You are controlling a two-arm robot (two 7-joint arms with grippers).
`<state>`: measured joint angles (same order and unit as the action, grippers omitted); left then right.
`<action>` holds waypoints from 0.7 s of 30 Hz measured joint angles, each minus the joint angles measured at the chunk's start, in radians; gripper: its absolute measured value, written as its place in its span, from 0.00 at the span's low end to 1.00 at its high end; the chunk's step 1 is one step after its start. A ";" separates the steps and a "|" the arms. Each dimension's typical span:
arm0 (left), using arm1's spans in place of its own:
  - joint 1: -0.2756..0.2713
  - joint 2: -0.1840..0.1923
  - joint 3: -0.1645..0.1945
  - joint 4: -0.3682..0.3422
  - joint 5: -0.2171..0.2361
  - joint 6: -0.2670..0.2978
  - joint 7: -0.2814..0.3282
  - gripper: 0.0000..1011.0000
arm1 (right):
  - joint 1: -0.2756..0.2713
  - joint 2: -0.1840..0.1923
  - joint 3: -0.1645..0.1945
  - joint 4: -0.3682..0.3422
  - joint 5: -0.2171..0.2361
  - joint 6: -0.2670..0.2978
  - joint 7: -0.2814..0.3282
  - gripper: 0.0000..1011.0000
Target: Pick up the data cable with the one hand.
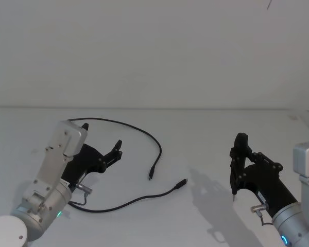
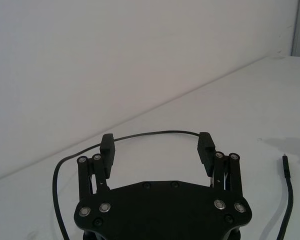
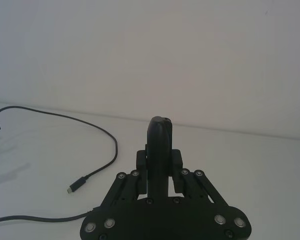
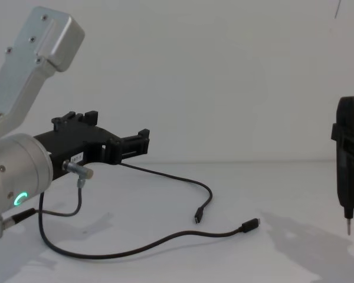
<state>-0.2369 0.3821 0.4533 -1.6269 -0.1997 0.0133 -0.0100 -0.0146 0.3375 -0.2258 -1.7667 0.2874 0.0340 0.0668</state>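
— What else sits around that cable?

— Very little. The data cable (image 1: 160, 150) lies in a loose loop on the white surface (image 1: 206, 128), over on the robot's left. One stretch arcs past the left tool (image 1: 116, 149) and bends back to a plug (image 1: 150, 176). The other stretch comes out from under the left wrist and ends in a second plug (image 1: 183, 182). The two plugs lie near each other, not touching.

— Anything in the way?

— The left arm itself covers the middle of the cable. A short wire with a silver plug (image 4: 76, 170) hangs off that wrist, close to the cable's nearer stretch.

— And the tools?

— The left tool hangs above the surface with its fingers wide apart and nothing between them. The cable's arc lies just beyond its fingertips. The right tool (image 1: 241, 157) is clamped on a black pen-shaped piece (image 4: 346, 183), thin metal tip pointing down, well apart from both plugs.

— Room to move?

— Plenty. There's bare surface between the two tools, and more behind the cable up to the white wall (image 1: 154, 51) at the far edge.

— The count?

— One cable, two plugs, two tools, one pen-shaped piece.
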 joint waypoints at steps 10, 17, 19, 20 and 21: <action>0.000 0.000 0.001 0.000 0.000 0.000 0.000 0.99 | 0.000 0.000 0.000 0.000 0.000 0.000 0.000 0.28; -0.004 -0.001 0.000 0.005 -0.002 -0.006 -0.010 0.99 | 0.000 0.000 0.000 0.000 0.000 0.000 0.000 0.28; -0.008 -0.001 0.000 0.008 -0.006 -0.012 -0.023 0.99 | 0.000 0.000 0.000 0.000 0.000 0.000 0.000 0.28; -0.010 -0.001 0.000 0.010 -0.007 -0.014 -0.028 0.99 | 0.000 0.000 0.000 0.000 0.000 0.000 0.000 0.28; -0.014 0.000 0.000 0.013 -0.012 -0.019 -0.041 0.99 | 0.000 0.000 0.000 0.000 0.000 0.000 0.000 0.28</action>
<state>-0.2506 0.3819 0.4536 -1.6143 -0.2121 -0.0059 -0.0512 -0.0146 0.3375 -0.2258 -1.7667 0.2874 0.0341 0.0668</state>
